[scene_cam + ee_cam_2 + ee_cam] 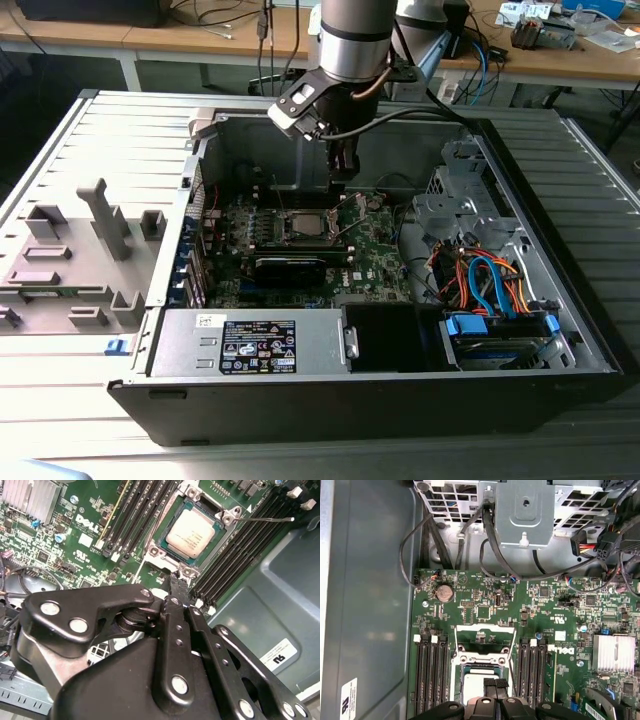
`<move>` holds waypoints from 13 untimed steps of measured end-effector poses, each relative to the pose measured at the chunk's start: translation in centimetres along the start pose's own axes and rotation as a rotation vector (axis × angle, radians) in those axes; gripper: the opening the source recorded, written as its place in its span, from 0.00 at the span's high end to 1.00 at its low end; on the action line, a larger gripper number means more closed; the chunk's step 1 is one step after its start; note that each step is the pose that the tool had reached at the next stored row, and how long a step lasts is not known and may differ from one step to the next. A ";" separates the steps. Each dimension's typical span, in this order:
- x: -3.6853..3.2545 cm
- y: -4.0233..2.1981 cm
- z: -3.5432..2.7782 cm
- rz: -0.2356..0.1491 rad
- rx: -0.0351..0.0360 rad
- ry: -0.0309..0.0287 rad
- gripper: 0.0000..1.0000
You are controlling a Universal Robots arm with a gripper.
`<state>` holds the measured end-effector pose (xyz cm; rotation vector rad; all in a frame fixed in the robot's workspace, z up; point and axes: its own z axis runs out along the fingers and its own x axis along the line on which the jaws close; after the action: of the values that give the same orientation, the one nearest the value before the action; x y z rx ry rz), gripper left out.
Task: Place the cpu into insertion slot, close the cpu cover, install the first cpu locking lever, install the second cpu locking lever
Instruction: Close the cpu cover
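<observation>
Second wrist view: one thin lever (138,571) sticks up free beside the slot (154,551). The claw (178,586) hangs just off the slot's edge, fingers pinched together on nothing. The cpu (192,530) lies flat inside the slot, and a second lever (265,519) juts out beyond it. Both levers look unlatched, likely because the cover (485,631) seems swung back off the slot.

my gripper (178,586) is black metal with a satin sheen and bright steel rivets. the cpu (194,531) has a smooth silver-grey metal top, softly dull. the insertion slot (156,553) wears a shiny silvery metal border. the motherboard (95,505) is glossy green laminate, its memory slots (134,515) black plastic, the heatsink (27,497) ribbed bare metal, the case panel (280,590) matt grey sheet metal.
</observation>
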<state>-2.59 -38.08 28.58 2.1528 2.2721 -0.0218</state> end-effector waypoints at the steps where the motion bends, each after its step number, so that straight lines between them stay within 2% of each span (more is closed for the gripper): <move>1: 0.00 0.05 0.00 0.000 0.0000 -0.0001 0.89; 13: 0.13 0.80 -0.01 0.000 0.0000 -0.0003 0.89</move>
<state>-1.79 -37.91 28.58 2.1527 2.2720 -0.0221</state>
